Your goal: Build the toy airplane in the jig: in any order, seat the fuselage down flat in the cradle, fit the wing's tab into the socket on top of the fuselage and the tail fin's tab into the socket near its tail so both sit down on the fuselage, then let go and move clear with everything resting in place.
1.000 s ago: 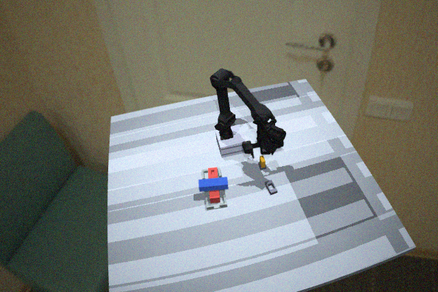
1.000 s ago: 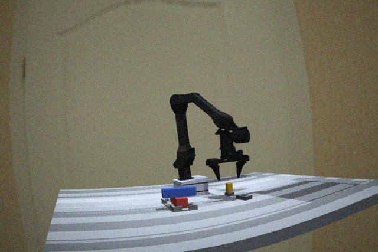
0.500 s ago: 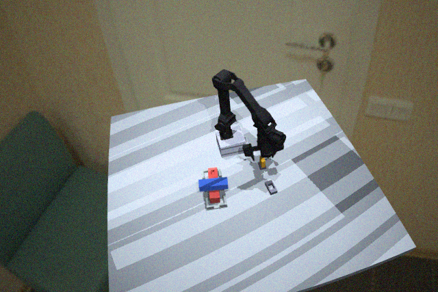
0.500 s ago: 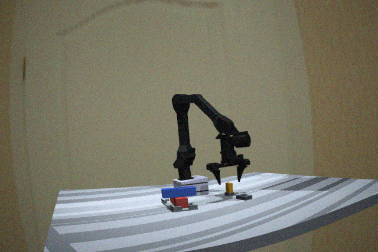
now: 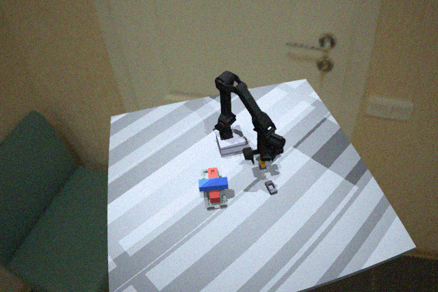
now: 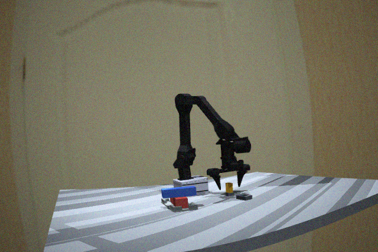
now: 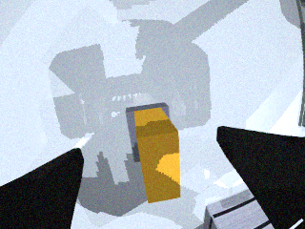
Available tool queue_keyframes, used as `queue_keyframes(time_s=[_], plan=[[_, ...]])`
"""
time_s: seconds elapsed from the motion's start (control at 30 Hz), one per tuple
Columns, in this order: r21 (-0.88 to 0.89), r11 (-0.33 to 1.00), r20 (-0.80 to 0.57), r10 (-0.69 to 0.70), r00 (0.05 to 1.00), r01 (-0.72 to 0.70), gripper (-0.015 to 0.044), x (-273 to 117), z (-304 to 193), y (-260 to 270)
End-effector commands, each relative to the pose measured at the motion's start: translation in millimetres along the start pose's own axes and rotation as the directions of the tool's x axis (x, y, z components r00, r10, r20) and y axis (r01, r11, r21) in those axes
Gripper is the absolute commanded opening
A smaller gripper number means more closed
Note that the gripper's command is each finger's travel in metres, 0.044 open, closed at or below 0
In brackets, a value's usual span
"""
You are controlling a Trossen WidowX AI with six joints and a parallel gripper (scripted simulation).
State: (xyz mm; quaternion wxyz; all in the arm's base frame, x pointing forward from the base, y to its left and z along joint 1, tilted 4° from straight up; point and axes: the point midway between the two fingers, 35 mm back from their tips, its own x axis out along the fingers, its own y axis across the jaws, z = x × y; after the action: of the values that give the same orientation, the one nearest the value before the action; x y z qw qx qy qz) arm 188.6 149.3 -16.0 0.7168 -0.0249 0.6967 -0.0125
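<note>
The red fuselage (image 5: pixel 214 197) (image 6: pixel 181 202) lies in the grey cradle (image 5: pixel 216 206) (image 6: pixel 175 209). The blue wing (image 5: pixel 213 184) (image 6: pixel 178 192) lies across the top of the fuselage. An open socket shows at the fuselage's far end in the top view. The yellow tail fin (image 5: pixel 262 163) (image 6: pixel 228 187) (image 7: pixel 161 164) stands upright in a small dark holder (image 6: pixel 229 193) (image 7: pixel 132 129). My gripper (image 6: pixel 229 187) (image 7: pixel 152 145) is open and empty, pointing down, with its fingertips apart on either side of the fin's upper part. The fin touches neither finger in the wrist view.
A dark grey holder (image 5: pixel 270 187) (image 6: pixel 244 196) with an opening in its middle lies on the table near the fin. The arm's light box-shaped base (image 5: pixel 231 147) (image 6: pixel 199 185) (image 7: pixel 235 212) stands behind the cradle, to the left of the fin in the top and exterior views.
</note>
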Motion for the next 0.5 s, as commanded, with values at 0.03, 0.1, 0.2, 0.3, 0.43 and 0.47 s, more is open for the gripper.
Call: queue_keyframes(time_s=[0.03, 0.1, 0.2, 0.3, 0.43, 0.47], plan=[[-0.006, 1.0, -0.005, -0.003, 1.0, 0.003, 0.044, 9.4, -2.2, -1.7], [-0.006, 1.0, -0.005, -0.003, 1.0, 0.003, 0.044, 10.4, -2.3, -1.8], [-0.006, 1.0, -0.005, -0.003, 1.0, 0.003, 0.0361, 10.4, -2.3, -1.8], [-0.006, 1.0, -0.005, -0.003, 1.0, 0.003, 0.0282, 10.4, -2.3, -1.8], [-0.006, 1.0, -0.005, -0.003, 1.0, 0.003, 0.0177, 10.4, -2.3, -1.8], [-0.006, 1.0, -0.005, -0.003, 1.0, 0.003, 0.0151, 10.4, -2.3, -1.8]])
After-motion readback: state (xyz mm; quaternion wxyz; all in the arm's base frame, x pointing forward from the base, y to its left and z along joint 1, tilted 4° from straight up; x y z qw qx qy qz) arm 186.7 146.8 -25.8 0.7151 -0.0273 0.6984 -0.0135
